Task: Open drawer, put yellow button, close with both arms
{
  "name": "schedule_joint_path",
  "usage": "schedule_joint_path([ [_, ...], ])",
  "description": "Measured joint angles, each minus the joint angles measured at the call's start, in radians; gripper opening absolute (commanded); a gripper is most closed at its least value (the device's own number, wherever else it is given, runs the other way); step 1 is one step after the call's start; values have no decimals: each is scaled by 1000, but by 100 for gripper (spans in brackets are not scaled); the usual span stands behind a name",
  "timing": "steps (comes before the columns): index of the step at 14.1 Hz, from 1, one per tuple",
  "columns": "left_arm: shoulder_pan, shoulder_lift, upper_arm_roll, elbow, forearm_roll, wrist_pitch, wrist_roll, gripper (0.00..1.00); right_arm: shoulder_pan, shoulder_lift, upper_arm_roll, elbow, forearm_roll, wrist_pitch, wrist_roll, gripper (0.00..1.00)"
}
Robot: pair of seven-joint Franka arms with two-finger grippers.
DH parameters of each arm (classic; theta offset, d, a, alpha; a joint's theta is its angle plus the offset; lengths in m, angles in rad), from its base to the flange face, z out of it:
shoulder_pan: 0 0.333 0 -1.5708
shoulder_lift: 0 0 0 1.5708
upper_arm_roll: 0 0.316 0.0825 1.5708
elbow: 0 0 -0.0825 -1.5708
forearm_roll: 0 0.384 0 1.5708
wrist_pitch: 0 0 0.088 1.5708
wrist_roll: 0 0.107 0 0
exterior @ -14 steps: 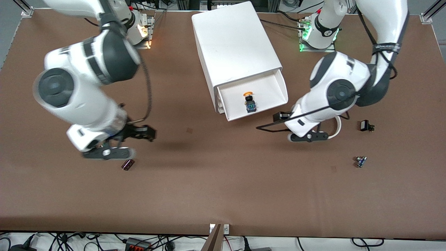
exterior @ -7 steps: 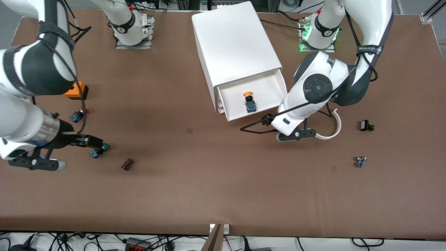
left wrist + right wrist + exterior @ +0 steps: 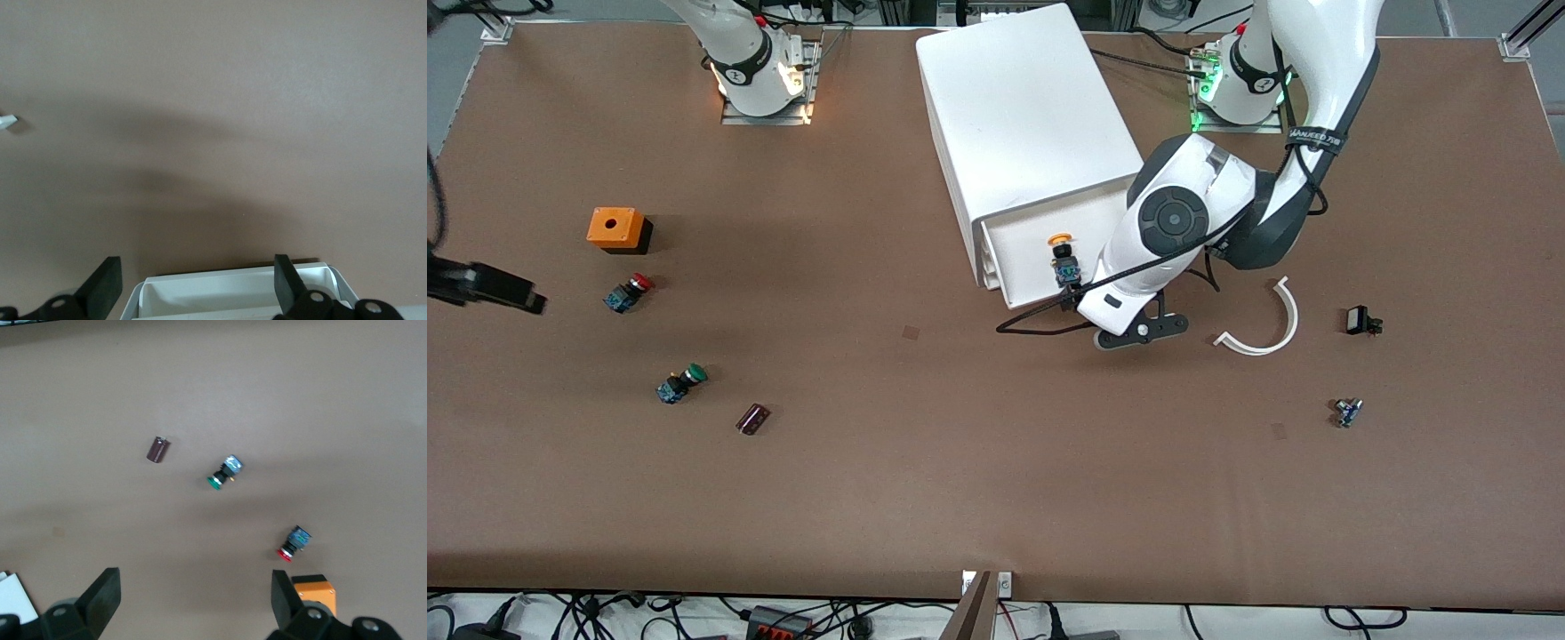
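The top drawer [image 3: 1023, 238] of the white cabinet [image 3: 1023, 107] stands pulled out. The yellow button [image 3: 1062, 259] lies inside it, yellow cap toward the cabinet. The left arm [image 3: 1174, 222] reaches over the drawer's front corner at the left arm's end; its wrist hides the gripper in the front view. In the left wrist view the left gripper [image 3: 197, 270] is open and empty, above the drawer's front wall [image 3: 233, 288]. The right gripper [image 3: 494, 289] is open and empty over the right arm's end of the table. It shows in the right wrist view [image 3: 195, 587].
An orange box [image 3: 616, 229], a red-capped switch [image 3: 628, 292], a green-capped switch [image 3: 680, 382] and a brown cylinder [image 3: 752, 418] lie toward the right arm's end. A white curved strip [image 3: 1267, 333] and two small parts [image 3: 1360, 320] [image 3: 1347, 412] lie toward the left arm's end.
The right arm swung away toward its end of the table, uncovering the orange box and switches. The left arm moved from beside the drawer to over its front corner, uncovering the white strip.
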Motion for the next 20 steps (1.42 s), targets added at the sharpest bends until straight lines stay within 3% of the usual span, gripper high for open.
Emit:
schedule_joint_path([
  [9, -49, -2, -70, -10, -11, -172, -42, 100, 9, -132, 24, -188, -52, 36, -4, 100],
  [14, -56, -1, -106, -13, -20, -236, -45, 100, 9, -282, 25, -433, -54, 159, -25, 100],
  [20, -64, -1, -108, -13, -20, -252, -48, 100, 9, -315, 25, -469, -54, 173, -39, 100],
])
